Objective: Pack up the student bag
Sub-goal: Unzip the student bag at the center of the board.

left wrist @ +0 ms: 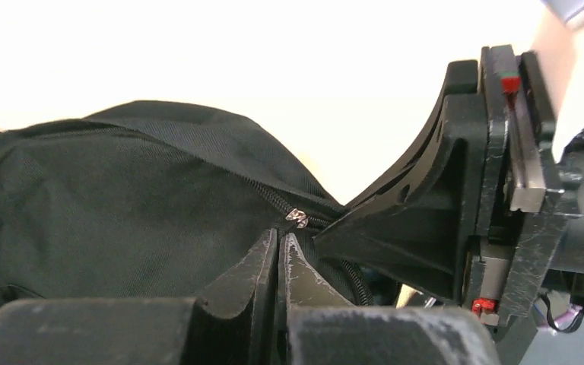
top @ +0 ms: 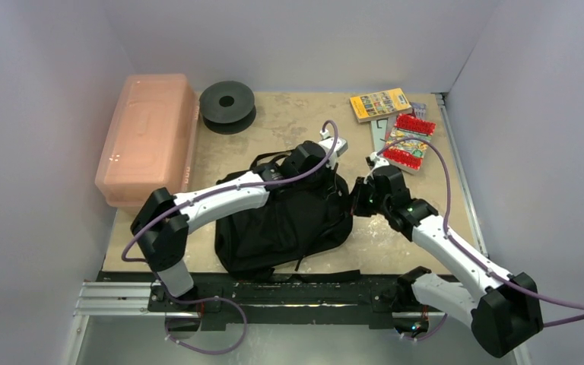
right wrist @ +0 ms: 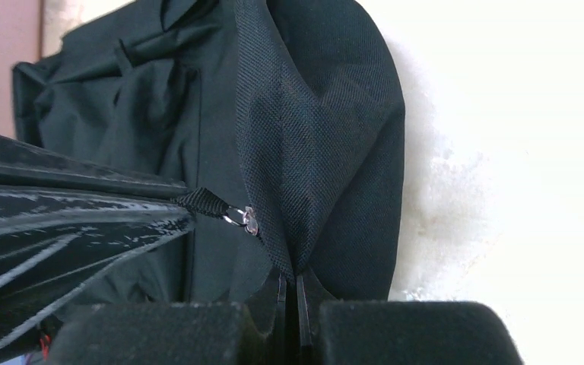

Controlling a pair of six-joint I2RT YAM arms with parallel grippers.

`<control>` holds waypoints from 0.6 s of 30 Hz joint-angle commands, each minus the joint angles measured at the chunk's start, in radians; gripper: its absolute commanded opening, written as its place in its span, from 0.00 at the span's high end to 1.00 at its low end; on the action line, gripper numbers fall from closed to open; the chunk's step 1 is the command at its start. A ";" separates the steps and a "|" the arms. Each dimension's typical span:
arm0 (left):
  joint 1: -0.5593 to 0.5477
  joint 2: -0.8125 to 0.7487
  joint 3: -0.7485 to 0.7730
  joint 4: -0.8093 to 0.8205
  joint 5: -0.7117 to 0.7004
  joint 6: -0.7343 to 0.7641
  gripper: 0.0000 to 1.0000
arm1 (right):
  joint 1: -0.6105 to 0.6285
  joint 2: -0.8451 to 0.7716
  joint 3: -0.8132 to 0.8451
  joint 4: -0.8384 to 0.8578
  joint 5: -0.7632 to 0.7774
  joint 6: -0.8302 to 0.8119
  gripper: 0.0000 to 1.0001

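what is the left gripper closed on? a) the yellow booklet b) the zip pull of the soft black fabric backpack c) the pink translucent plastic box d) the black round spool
b: the left gripper pinches the zip pull of the soft black fabric backpack, seen in the right wrist view

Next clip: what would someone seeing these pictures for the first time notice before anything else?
The black student bag lies mid-table, with both arms meeting at its right end. The left gripper is shut on the zip pull, while the right gripper pinches the bag's fabric beside it. A pink box and a black spool sit at the back left, colourful books at the back right.
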 commanded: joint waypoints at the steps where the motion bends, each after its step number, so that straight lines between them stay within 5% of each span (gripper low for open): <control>1: 0.008 -0.096 -0.012 0.137 -0.165 0.016 1.00 | 0.007 -0.035 -0.025 0.027 -0.018 -0.003 1.00; 9: 0.045 0.073 0.134 0.030 -0.476 -0.017 1.00 | 0.040 -0.113 -0.020 0.035 -0.021 -0.008 1.00; 18: 0.270 0.219 0.259 -0.098 -0.499 -0.044 1.00 | 0.041 -0.135 -0.038 0.041 -0.005 0.035 1.00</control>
